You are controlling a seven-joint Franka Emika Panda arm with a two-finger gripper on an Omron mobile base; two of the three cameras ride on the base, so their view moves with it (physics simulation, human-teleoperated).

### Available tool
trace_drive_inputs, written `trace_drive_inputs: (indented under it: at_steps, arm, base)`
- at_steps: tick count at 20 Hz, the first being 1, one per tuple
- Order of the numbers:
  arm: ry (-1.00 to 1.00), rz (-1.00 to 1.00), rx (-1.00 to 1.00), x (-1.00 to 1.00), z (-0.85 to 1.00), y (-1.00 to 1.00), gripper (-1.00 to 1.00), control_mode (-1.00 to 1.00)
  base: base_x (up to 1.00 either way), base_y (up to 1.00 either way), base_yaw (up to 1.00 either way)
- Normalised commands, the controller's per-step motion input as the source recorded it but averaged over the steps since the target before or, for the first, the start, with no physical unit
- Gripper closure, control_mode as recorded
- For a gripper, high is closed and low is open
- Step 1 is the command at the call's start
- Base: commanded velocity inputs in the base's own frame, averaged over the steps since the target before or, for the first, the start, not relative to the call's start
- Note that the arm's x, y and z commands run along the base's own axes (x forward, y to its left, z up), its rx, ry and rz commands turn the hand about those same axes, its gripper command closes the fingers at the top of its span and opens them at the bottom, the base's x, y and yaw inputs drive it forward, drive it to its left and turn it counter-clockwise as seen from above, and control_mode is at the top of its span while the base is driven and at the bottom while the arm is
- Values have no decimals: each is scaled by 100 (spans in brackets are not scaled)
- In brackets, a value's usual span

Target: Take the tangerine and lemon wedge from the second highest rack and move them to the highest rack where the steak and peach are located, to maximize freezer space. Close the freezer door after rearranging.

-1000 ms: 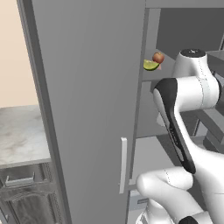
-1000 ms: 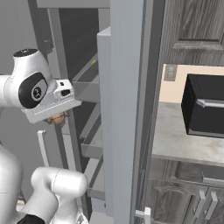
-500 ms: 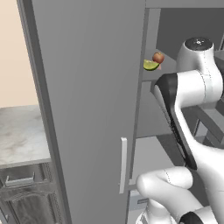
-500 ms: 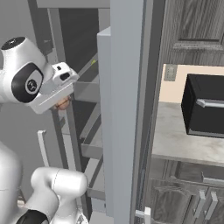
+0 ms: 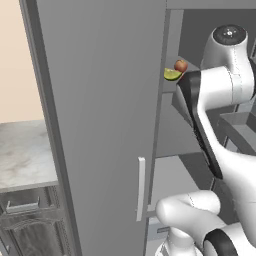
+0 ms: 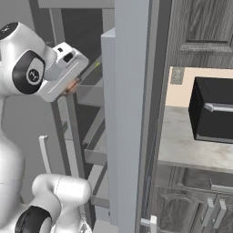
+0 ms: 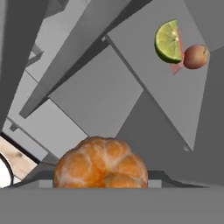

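**Arm has climbed toward the top rack, tangerine in hand**

Over the last second the arm has swung upward: in the left base view its top joint now stands higher than the fruit on the rack, and in the right base view the hand has tipped up and risen beside the shelves.

The gripper (image 6: 72, 85) holds the tangerine (image 7: 101, 162), which sits low in the hand view, right at the fingers; the finger tips themselves are hidden behind the fruit, so the pinch is judged from the fruit lodged between them. In the right base view a sliver of orange shows under the white hand.

On the highest rack (image 7: 175, 100) the lemon wedge (image 7: 168, 41) lies with its cut face toward the hand camera, touching the thin pink steak (image 7: 177, 65), whose edge peeks out beside and below it. The peach (image 7: 195, 57) rests just beside the wedge, against the steak. The left base view shows the wedge (image 5: 171, 74) and peach (image 5: 180, 65) side by side at the rack's edge.

The freezer door (image 5: 105, 120) stands open, and the pale bar handle (image 5: 140, 189) facing the left camera is on the closed door beside it.
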Motion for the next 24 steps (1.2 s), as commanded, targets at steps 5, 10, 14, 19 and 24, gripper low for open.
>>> trace_drive_inputs:
  at_steps: [5, 10, 14, 19, 24]
  arm:
    - [-10, 7, -6, 50, 0, -29, 100, -100]
    - [-16, 14, -4, 35, 0, -18, 100, -100]
    - [-11, 11, -4, 50, 0, -25, 100, -100]
    - [0, 3, -1, 66, 0, -14, 100, -100]
    - [0, 1, -1, 53, 0, -3, 100, -100]
  base:
    - [0, 0, 0]
    - [0, 0, 0]
    - [0, 0, 0]
    - [0, 0, 0]
    - [0, 0, 0]
